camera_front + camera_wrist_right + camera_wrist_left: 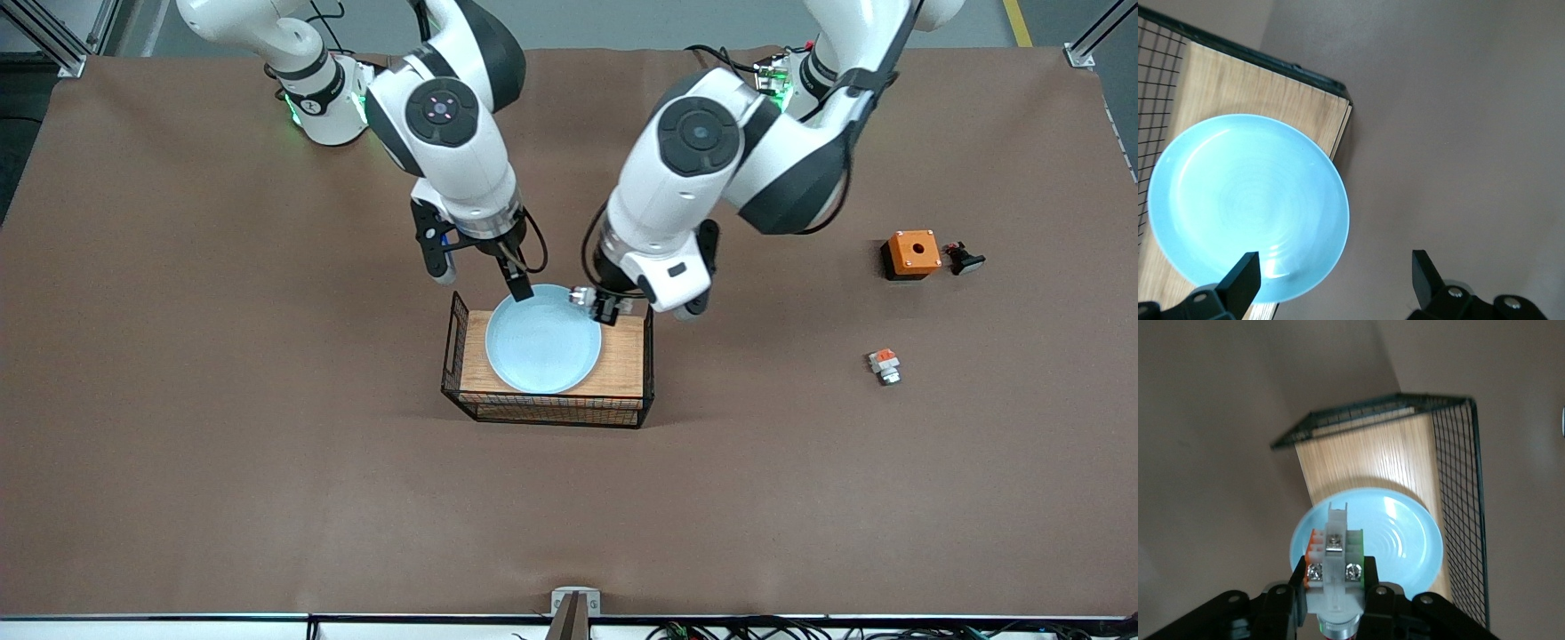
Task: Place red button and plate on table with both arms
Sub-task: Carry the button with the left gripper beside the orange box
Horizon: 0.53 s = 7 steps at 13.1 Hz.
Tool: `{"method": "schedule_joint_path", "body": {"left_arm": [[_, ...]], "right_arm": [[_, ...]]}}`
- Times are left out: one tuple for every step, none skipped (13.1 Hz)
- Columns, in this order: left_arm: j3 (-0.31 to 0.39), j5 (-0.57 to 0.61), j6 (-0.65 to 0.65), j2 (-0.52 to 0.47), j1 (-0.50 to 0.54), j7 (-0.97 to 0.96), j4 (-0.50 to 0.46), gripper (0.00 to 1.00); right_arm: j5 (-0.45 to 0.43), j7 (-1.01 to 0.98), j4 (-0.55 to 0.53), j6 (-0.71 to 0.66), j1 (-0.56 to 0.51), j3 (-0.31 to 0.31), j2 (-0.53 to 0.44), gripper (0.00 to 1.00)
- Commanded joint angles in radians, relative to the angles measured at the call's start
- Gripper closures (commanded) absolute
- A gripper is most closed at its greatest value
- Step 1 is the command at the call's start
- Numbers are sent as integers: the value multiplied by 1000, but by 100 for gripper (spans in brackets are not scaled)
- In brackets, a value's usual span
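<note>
Item 1. Table [222, 462]: a plain brown sheet is seen across the whole work surface.

Item 2. Wire rack [548, 408]: a small black rack with a wooden top, set near the middle of the table.

Item 3. Plate [542, 342]: round, pale blue, raised rim. It is lying flat on the rack's wooden top, with its rim reaching past the top's edge on the side toward the robots' bases.

Item 4. Small part with an orange-red block [884, 364]: found on the table toward the left arm's end, well apart from the rack.

Item 5. Red button [584, 297]: a whitish-grey body with a green mark, gripped in the left gripper [607, 309] and held in the air over the plate's rim and the rack's top. In the left wrist view the part [1335, 563] is seen clamped between both fingers [1286, 603].

Item 6. Right gripper [480, 277]: its fingers are spread wide, one tip at the plate's rim, nothing being held.

Item 7. Orange box [912, 253] with a round hole, and just beside it a small black part [963, 259]: both are placed on the table farther from the front camera than item 4.
</note>
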Motion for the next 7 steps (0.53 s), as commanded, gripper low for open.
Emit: {"method": "schedule_joint_path", "body": {"left_arm": [[-7, 0, -64, -131, 47, 183, -142, 84], [-7, -18, -71, -172, 65, 263, -198, 84], [-7, -34, -73, -209, 84, 336, -248, 84], [-7, -43, -73, -243, 107, 411, -297, 84], [-7, -55, -73, -275, 128, 496, -346, 84], [-7, -68, -73, -311, 157, 582, -406, 83], [-7, -72, -73, -335, 177, 660, -450, 83]], "right_arm": [[-50, 81, 13, 27, 39, -12, 39, 0], [-62, 96, 13, 33, 51, -12, 50, 0], [-77, 119, 14, 33, 59, -12, 60, 0], [-97, 141, 16, 35, 66, -12, 71, 0], [-117, 164, 17, 36, 77, -12, 83, 0], [-126, 187, 16, 47, 88, -12, 94, 0], [-128, 210, 16, 56, 98, -12, 103, 0]]}}
